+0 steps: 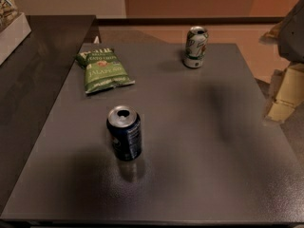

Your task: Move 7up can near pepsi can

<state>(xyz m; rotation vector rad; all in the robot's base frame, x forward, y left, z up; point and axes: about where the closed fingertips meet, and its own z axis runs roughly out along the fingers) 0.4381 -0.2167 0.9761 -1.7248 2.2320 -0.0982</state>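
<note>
Claw (284, 96) far right, 7up can (195, 47), pepsi can (124, 133) apart, chip bag (102, 70) left

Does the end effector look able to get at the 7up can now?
Probably yes: the end effector sits at the picture's right edge, and the 7up can stands upright in the open, with nothing between them.

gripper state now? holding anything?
Gripper: at the right edge, beside the table; open or closed cannot be told. It holds neither can: 7up can and pepsi can stand free.
</note>
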